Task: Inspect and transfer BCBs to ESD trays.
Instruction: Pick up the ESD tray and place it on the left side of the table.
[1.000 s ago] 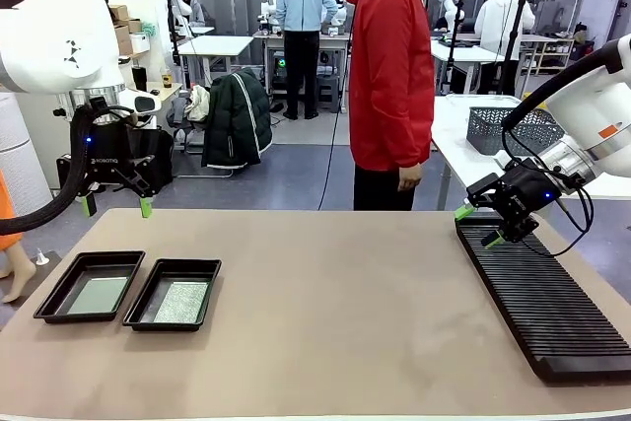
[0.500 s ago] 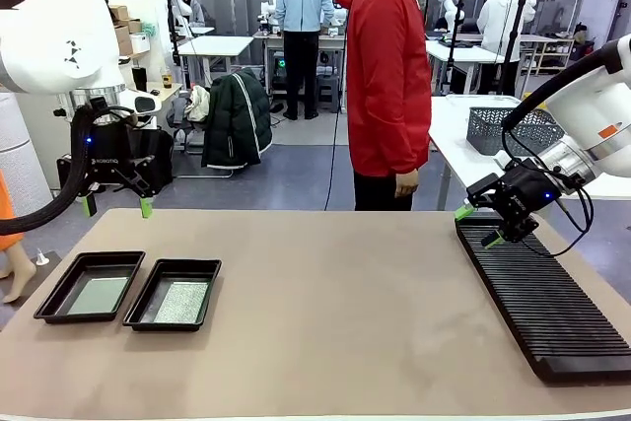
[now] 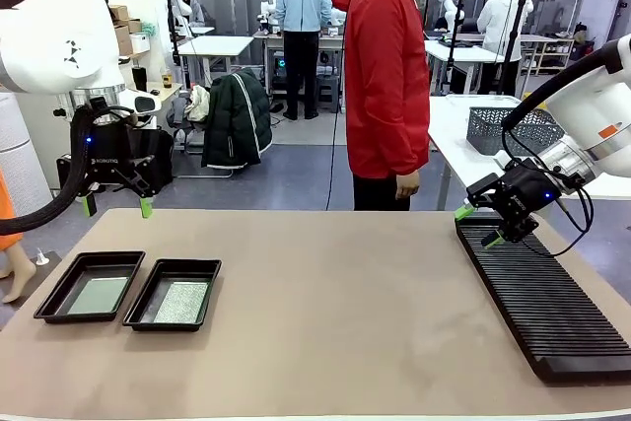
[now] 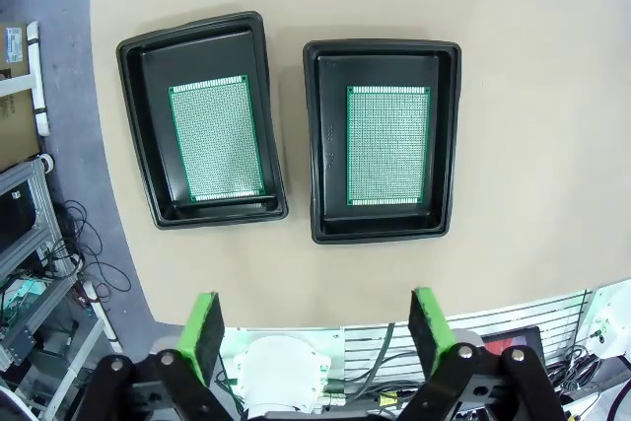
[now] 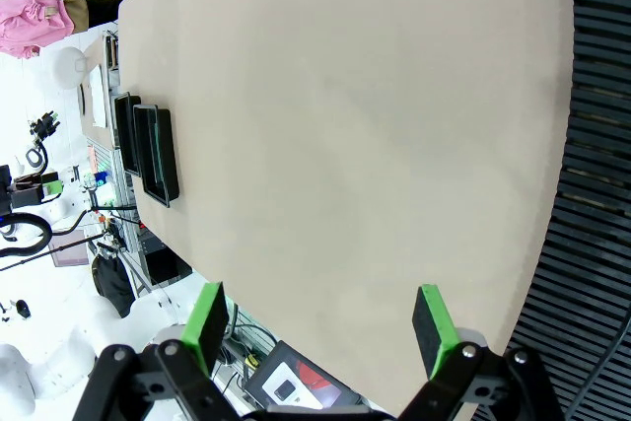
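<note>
We see a big brown table (image 3: 335, 313). In the lower left of the front view, two black trays (image 3: 91, 286) (image 3: 174, 294) sit side by side, just apart. Each tray has one green board lying flat inside it (image 3: 97, 295) (image 3: 181, 302). From the left wrist view, we look straight down on both trays and both boards (image 4: 215, 139) (image 4: 387, 145).

Our left claw (image 3: 116, 206) hangs in the air at the upper left, above the far edge of the table. Its fingers are wide apart and hold nothing.

Our right claw (image 3: 478, 225) is at the right, just over the far end of a long black ribbed rack (image 3: 547, 308). Its fingers are wide apart too, and hold nothing.

A person in a red jacket (image 3: 386, 76) stands behind the table.
</note>
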Controlling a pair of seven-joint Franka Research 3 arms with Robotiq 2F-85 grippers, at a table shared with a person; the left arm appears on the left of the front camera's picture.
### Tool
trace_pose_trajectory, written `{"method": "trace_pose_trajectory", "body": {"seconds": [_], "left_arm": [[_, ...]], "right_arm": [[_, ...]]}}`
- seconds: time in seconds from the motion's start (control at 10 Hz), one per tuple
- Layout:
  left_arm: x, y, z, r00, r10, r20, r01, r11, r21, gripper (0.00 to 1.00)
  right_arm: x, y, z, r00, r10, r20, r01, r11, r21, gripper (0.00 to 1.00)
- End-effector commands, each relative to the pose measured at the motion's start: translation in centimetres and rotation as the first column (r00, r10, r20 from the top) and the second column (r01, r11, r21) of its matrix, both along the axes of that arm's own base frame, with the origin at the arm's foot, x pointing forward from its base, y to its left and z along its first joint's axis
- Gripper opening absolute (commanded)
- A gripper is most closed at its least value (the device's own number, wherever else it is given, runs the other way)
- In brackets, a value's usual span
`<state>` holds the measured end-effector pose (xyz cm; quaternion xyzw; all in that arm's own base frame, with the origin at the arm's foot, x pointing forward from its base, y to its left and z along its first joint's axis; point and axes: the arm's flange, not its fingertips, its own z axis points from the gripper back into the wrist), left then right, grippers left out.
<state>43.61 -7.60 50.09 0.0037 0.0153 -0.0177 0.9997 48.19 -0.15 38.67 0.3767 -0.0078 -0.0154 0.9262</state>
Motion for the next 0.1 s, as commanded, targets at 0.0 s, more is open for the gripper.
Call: {"method": "trace_pose_trajectory", "body": {"seconds": [0.0], "left_arm": [[0.07, -0.03, -0.37, 1.000, -0.001, 0.008, 0.001, 1.000, -0.001, 1.00]], "right_arm": [[0.05, 0.13, 0.13, 1.000, -0.012, -0.010, 0.012, 1.000, -0.024, 1.00]]}}
